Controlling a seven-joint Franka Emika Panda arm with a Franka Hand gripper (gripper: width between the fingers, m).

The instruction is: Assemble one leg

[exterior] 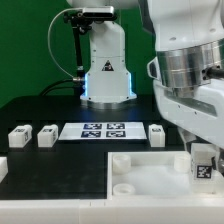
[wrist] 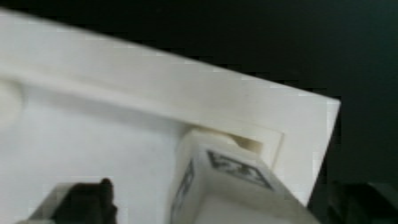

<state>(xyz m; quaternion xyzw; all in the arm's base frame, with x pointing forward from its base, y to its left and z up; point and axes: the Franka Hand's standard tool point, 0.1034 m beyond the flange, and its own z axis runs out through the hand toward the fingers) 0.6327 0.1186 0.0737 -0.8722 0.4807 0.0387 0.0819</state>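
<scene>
My gripper (exterior: 203, 150) is open over a leg (exterior: 203, 163), a small white peg with a black-and-white tag. The leg stands at the near corner of the large white tray-like piece (exterior: 140, 178) at the exterior view's right. In the wrist view the leg (wrist: 228, 172) appears tilted between my dark fingers (wrist: 80, 203), its far end at the tray's round corner socket (wrist: 233, 136). My gripper (wrist: 222, 205) sits just above the tray's surface (wrist: 107, 120). I cannot tell if the leg's end is inside the socket.
The marker board (exterior: 103, 130) lies behind the tray. Loose legs lie in a row beside it: two at the exterior view's left (exterior: 20, 134) (exterior: 47, 135) and one at its right (exterior: 157, 134). The robot base (exterior: 105, 75) stands at the back.
</scene>
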